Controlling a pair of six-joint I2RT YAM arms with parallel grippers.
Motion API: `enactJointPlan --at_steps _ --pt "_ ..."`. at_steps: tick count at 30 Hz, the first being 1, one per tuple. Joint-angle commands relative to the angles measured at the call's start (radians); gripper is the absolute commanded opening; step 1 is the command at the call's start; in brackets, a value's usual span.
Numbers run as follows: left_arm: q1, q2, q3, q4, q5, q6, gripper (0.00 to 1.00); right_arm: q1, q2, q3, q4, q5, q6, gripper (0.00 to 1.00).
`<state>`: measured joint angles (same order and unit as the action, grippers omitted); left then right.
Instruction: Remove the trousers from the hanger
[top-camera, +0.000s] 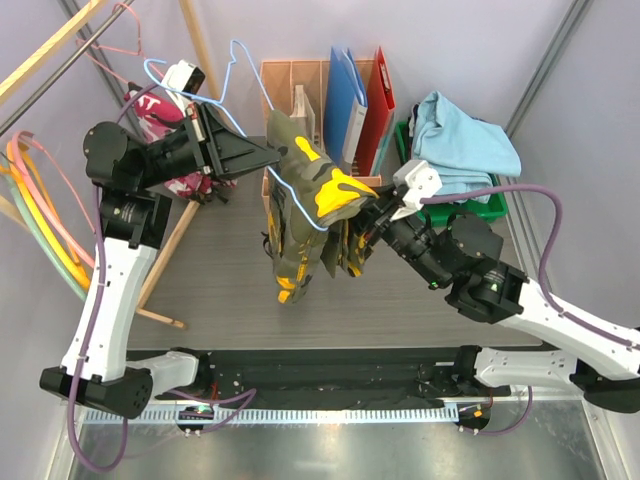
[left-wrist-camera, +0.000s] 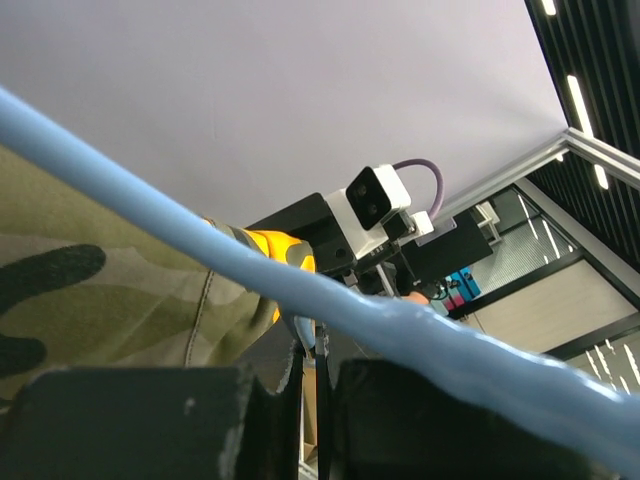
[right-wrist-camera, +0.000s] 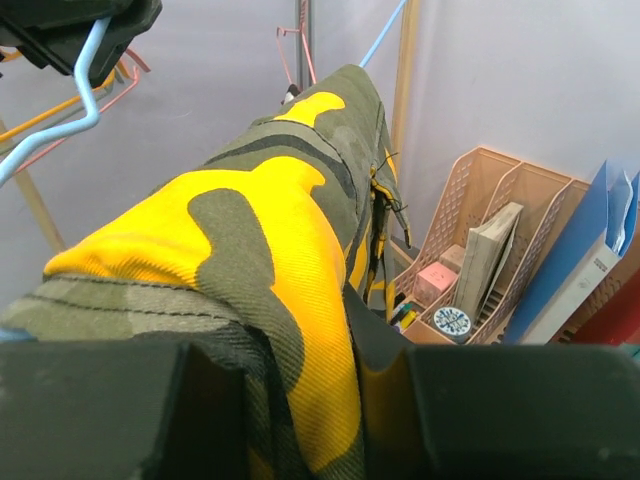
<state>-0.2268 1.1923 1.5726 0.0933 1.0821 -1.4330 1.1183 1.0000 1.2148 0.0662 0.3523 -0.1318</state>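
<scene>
Yellow-olive camouflage trousers (top-camera: 300, 210) hang draped over a light blue wire hanger (top-camera: 238, 48) above the middle of the table. My left gripper (top-camera: 272, 155) is shut on the hanger's wire just left of the cloth. In the left wrist view the blue hanger (left-wrist-camera: 400, 320) crosses in front of the shut gripper (left-wrist-camera: 318, 360), with the trousers (left-wrist-camera: 100, 290) to the left. My right gripper (top-camera: 365, 207) is shut on the trousers from the right. The right wrist view shows the trousers (right-wrist-camera: 260, 230) bunched between the fingers of the gripper (right-wrist-camera: 340, 400).
A tan file organiser (top-camera: 295, 80) and blue (top-camera: 345, 95) and red (top-camera: 380, 90) folders stand behind the trousers. Light blue cloth (top-camera: 465, 145) is piled in a green bin (top-camera: 495, 205) at the back right. Wooden rack poles (top-camera: 165, 250), spare hangers (top-camera: 40, 220) and a pink-print garment (top-camera: 165, 115) are on the left.
</scene>
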Motion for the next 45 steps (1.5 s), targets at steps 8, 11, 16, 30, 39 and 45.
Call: enactJointPlan --at_steps 8,11,16,30,39,45 --pt "0.070 0.009 0.043 0.062 -0.051 -0.029 0.00 -0.008 -0.103 0.164 -0.178 0.128 0.221 0.01" --pt "0.089 0.009 0.008 0.078 -0.062 -0.055 0.00 -0.008 -0.081 0.224 -0.242 0.157 0.261 0.01" --pt "0.095 0.006 -0.025 0.174 -0.063 -0.138 0.00 -0.008 -0.075 0.244 -0.267 0.128 0.258 0.01" --pt "0.080 -0.016 0.004 0.220 -0.036 -0.145 0.00 -0.008 0.002 0.253 -0.255 -0.160 0.026 0.03" --pt "0.046 -0.013 0.049 0.198 -0.013 -0.103 0.00 -0.009 0.000 0.235 -0.279 -0.332 0.037 0.18" --pt "0.044 -0.016 0.046 0.198 -0.005 -0.095 0.00 -0.009 0.005 0.232 -0.287 -0.392 0.029 0.31"
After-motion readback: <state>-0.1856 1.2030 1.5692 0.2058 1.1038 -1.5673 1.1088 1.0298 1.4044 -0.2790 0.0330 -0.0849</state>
